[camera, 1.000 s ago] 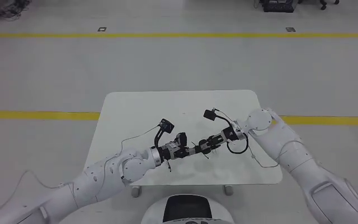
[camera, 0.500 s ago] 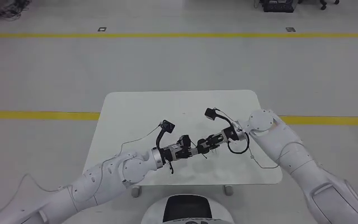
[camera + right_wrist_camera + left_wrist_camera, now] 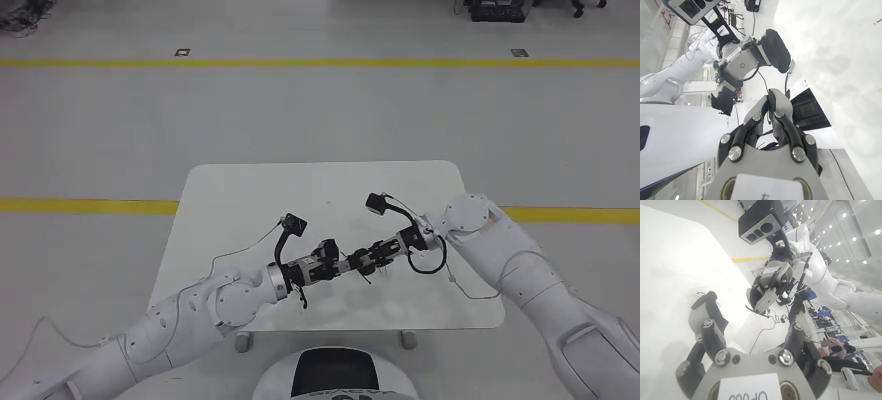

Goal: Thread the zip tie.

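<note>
A thin black zip tie (image 3: 769, 114) is pinched in my right gripper (image 3: 770, 98), which is shut on it above the white table (image 3: 300, 190). In the left wrist view the strap's short free end (image 3: 755, 312) sticks out below the right gripper's tips (image 3: 753, 305). My left gripper (image 3: 754, 295) faces the right one head-on, and its black-padded fingers (image 3: 710, 306) are spread wide with nothing held. In the top view the left gripper (image 3: 332, 257) and the right gripper (image 3: 360, 265) nearly meet over the table's front half.
The table's front edge (image 3: 370, 327) runs just below the two grippers. Black cables loop off the right wrist (image 3: 425, 262). Bare tabletop stretches behind the arms, and open floor lies beyond.
The two grippers have moved slightly apart over the table. The right gripper has stayed shut on the zip tie, and the left one has stayed open.
</note>
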{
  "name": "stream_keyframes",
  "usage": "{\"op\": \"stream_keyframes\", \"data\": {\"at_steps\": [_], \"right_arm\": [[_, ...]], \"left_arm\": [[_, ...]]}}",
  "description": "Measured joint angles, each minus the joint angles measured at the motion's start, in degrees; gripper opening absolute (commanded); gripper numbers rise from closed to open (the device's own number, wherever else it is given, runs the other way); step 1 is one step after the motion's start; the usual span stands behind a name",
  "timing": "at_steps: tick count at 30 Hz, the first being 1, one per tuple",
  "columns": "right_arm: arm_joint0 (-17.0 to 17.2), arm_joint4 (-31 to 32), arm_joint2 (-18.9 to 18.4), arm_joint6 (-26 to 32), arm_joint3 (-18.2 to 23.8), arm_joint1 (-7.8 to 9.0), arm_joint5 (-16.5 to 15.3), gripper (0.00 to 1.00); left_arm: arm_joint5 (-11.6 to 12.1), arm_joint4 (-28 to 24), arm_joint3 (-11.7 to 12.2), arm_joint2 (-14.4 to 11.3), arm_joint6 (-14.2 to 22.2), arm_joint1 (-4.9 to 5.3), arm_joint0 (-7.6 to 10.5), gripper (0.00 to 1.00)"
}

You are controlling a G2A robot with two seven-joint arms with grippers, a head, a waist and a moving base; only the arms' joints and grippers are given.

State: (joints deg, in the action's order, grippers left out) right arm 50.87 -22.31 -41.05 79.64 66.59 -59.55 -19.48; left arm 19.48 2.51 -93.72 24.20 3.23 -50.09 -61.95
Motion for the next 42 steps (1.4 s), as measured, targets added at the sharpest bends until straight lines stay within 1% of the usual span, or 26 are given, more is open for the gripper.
{"op": "stream_keyframes", "data": {"at_steps": [1,2,3,4,5,7,9,18,19,21,24,29,31,35,37,42], "right_arm": [[-0.12,-0.14,0.19,0.0,-0.1,0.0,0.0,0.0],[-0.24,-0.29,0.37,0.0,-0.2,0.01,0.0,0.0],[-0.39,-0.47,0.59,0.0,-0.32,0.01,0.0,0.0],[-0.49,-0.57,0.74,0.0,-0.39,0.01,0.0,0.0],[-0.59,-0.67,0.89,0.0,-0.45,0.02,0.0,0.0],[-0.81,-0.9,1.19,0.0,-0.6,0.04,0.0,0.0],[-1.03,-1.01,1.29,0.0,-0.92,0.08,0.0,0.0],[-0.89,-1.34,0.56,0.0,-1.11,0.24,0.0,0.0],[-0.84,-1.3,0.48,0.0,-1.03,0.25,0.0,0.0],[-0.69,-1.27,0.3,0.0,-0.84,0.28,0.0,0.0],[-0.5,-1.23,0.06,0.0,-0.74,0.31,0.0,0.0],[-0.24,-1.15,-0.39,0.0,-0.76,0.3,0.0,0.0],[-0.15,-1.15,-0.6,0.0,-0.77,0.3,0.0,0.0],[0.0,-1.07,-1.0,0.0,-0.79,0.31,0.0,0.0],[0.09,-1.02,-1.16,0.0,-0.79,0.31,0.0,0.0],[0.26,-0.89,-1.51,0.0,-0.78,0.27,0.0,0.0]], "left_arm": [[0.0,-0.02,-0.01,0.09,0.11,-0.06,-0.05,0.63],[0.0,-0.04,0.0,0.17,0.23,-0.12,-0.09,0.62],[0.0,-0.05,0.03,0.28,0.4,-0.2,-0.13,0.58],[0.0,-0.06,0.05,0.37,0.52,-0.26,-0.17,0.49],[0.0,-0.08,0.07,0.46,0.63,-0.32,-0.2,0.47],[0.0,-0.09,0.11,0.69,0.84,-0.43,-0.3,0.46],[0.0,-0.05,0.15,0.93,1.05,-0.53,-0.43,0.42],[0.0,-0.23,0.35,1.78,2.09,-1.03,-0.89,0.42],[0.0,-0.22,0.36,1.84,2.19,-1.09,-0.93,0.41],[0.0,-0.18,0.39,2.01,2.39,-1.21,-1.03,0.35],[0.0,-0.1,0.44,2.27,2.59,-1.36,-1.21,0.34],[0.0,0.11,0.5,2.68,2.88,-1.55,-1.49,0.29],[0.0,0.23,0.52,2.86,3.01,-1.62,-1.61,0.25],[0.0,0.36,0.55,3.17,3.29,-1.74,-1.81,0.22],[0.0,0.36,0.57,3.32,3.52,-1.81,-1.89,0.12],[0.0,0.36,0.63,3.67,3.99,-2.0,-2.05,0.11]]}}
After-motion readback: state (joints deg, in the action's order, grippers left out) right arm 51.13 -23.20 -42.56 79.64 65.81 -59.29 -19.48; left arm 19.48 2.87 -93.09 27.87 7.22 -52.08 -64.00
